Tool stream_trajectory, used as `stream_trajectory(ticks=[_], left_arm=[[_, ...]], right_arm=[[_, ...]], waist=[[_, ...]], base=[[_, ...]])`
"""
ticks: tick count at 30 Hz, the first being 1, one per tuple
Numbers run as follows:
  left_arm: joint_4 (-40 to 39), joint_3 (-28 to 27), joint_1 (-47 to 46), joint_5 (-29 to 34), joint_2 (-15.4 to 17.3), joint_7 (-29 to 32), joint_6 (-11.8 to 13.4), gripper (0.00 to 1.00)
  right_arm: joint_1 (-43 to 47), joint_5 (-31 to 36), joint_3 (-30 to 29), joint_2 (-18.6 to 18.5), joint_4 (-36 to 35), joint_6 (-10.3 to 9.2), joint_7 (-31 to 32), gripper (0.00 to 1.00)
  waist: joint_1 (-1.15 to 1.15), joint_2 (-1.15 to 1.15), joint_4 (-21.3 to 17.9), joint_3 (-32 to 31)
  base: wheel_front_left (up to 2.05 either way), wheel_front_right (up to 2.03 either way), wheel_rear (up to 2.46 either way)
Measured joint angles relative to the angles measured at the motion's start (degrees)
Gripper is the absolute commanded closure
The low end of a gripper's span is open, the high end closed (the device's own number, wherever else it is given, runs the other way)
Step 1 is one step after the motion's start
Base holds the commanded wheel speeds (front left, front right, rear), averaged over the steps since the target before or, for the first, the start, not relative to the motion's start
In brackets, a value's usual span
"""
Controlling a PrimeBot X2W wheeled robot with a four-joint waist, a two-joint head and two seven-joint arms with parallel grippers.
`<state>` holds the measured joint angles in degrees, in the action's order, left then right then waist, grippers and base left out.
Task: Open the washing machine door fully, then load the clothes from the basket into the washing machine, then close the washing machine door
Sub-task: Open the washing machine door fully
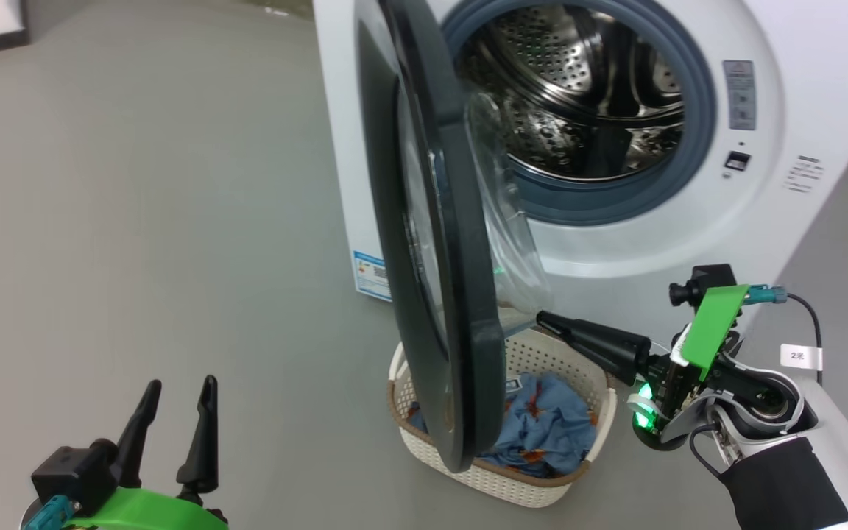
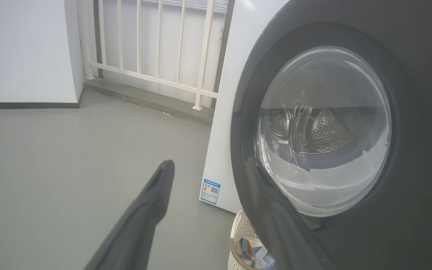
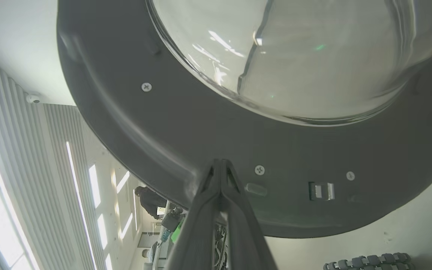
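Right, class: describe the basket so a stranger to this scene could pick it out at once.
Find the big white washing machine with its round black door swung open. On the grey floor below that door sits the basket: cream perforated plastic, brown rim, blue clothes inside.

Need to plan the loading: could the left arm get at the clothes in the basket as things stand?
Probably not directly: the half-open washing machine door hangs over the basket, between the clothes and the left gripper, fingers open.
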<state>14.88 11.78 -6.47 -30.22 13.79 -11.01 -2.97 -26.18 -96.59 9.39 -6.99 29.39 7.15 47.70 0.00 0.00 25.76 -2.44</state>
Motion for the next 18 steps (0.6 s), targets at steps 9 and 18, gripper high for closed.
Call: stream_trajectory(ticks=[9,18], left_arm=[[-0.01,0.29,0.04,-0.41,-0.18,-0.11,0.52,0.00],[0.02,0.47,0.96,-0.65,-0.44,-0.81,0.54,0.00]], right_arm=[[3.31,4.04,-0.73,-0.38,-6.13,0.00,-4.55,0.00],[7.72,13.04,-0.31,-1.88,-16.03,0.00,-14.01,0.00]], waist=[[0.00,0.00,-4.86,-0.50],[0.00,0.00,-10.23,-0.84]], base=[[0.00,0.00,0.00],[0.00,0.00,0.00]])
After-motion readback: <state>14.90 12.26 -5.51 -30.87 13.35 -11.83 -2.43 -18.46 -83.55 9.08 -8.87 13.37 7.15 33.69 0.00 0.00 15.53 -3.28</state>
